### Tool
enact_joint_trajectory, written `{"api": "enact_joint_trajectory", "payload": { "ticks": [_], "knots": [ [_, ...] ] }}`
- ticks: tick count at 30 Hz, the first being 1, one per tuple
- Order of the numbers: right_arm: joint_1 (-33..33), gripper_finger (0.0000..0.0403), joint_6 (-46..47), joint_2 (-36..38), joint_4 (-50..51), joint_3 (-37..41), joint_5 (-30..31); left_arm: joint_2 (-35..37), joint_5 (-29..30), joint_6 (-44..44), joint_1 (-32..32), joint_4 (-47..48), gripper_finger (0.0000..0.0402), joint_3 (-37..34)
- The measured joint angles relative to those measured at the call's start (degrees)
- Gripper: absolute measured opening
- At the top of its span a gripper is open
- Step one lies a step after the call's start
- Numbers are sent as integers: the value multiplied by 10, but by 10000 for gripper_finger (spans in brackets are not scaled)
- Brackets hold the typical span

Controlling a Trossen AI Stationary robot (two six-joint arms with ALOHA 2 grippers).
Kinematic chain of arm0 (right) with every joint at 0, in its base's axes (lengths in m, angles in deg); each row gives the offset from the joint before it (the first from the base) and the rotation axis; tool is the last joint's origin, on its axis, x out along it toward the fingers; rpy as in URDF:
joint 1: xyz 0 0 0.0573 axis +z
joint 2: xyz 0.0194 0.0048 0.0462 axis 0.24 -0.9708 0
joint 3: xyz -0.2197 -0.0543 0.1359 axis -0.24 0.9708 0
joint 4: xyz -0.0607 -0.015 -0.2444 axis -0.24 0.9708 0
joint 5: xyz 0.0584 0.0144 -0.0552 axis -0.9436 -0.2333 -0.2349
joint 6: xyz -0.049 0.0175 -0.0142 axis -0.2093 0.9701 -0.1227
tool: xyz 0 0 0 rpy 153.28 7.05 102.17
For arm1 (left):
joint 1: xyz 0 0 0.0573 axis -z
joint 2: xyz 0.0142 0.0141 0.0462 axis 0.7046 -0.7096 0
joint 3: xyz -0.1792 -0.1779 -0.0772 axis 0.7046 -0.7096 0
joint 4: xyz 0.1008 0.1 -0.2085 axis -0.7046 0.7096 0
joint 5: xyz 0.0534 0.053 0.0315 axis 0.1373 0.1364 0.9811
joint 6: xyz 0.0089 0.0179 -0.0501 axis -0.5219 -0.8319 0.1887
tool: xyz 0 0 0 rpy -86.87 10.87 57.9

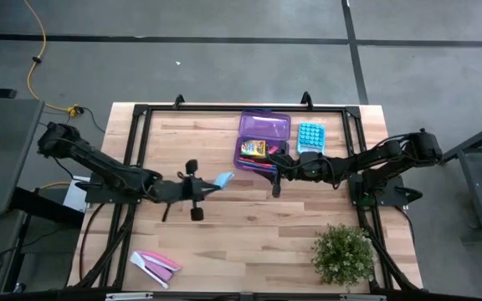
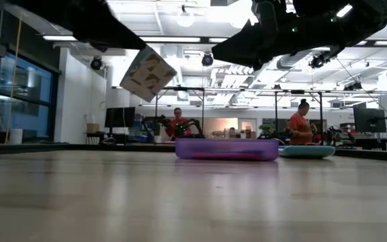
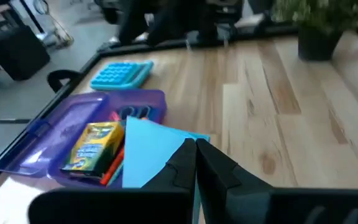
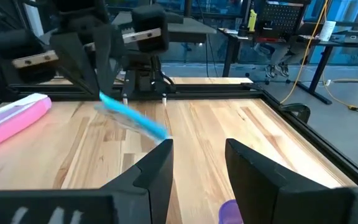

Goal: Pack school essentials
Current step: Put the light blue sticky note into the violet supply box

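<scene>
blue pad point(image 1: 223, 180): i see it pinched by one corner in the left gripper point(image 1: 201, 189), lifted off the table point(image 1: 249, 234) near its middle, tilted, free end toward the purple case point(image 1: 264, 127).
hidden: the case's smaller contents i can't make out; crayon box point(image 3: 94, 146) shows inside.
right gripper point(image 4: 197, 163): fingers apart, empty, just beside the case.
</scene>
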Motion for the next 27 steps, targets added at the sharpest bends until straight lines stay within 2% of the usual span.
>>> {"api": "enact_joint_trajectory", "payload": {
  "ticks": [5, 11, 21, 27],
  "knots": [
    [0, 140, -1, 0, 2, 0, 0, 36, 21, -21, -3, -131, 0, -67],
    [0, 140, -1, 0, 0, 0, -6, 44, 21, -43, -18, -262, 0, -111],
    [0, 140, 0, 0, 4, 0, -8, 40, 7, -47, -42, -324, 0, -123],
    [0, 140, -1, 0, 4, 0, -14, 39, 2, -48, -54, -326, 0, -124]
  ]
}}
